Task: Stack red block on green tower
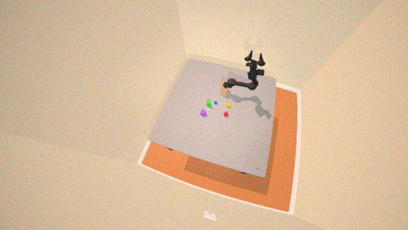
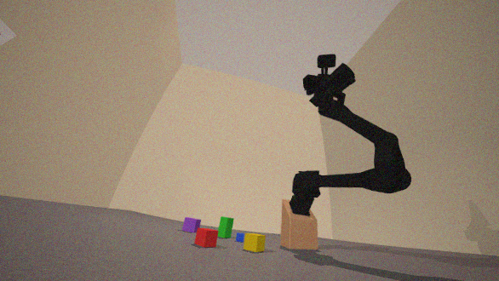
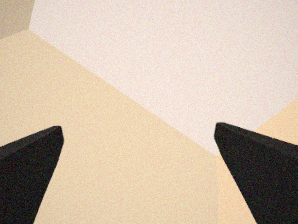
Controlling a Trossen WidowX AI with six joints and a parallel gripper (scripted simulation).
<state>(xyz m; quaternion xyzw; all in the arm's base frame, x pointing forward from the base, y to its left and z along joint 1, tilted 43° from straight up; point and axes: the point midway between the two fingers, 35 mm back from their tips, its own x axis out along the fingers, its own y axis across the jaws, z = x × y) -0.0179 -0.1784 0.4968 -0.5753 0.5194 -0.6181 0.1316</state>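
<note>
The red block [image 1: 225, 114] [image 2: 206, 237] lies on the table, apart from the other blocks. The green tower [image 1: 209, 103] [image 2: 226, 227] stands upright on the table, with nothing on top of it. My gripper [image 1: 256, 55] [image 3: 140, 132] is open and empty, raised high above the table and far from both. In the wrist view only walls and ceiling show between its fingers. In the exterior view its fingers are hard to make out.
A purple block [image 1: 203, 113] [image 2: 192, 225] lies near the green tower, with a tiny pale thing [image 1: 208, 110] between them. A small blue block [image 1: 216, 102] [image 2: 240, 237] is close beside the tower. A yellow block [image 1: 228, 104] [image 2: 255, 243] lies between the red block and the arm's wooden-coloured base [image 1: 223, 89] [image 2: 300, 230].
</note>
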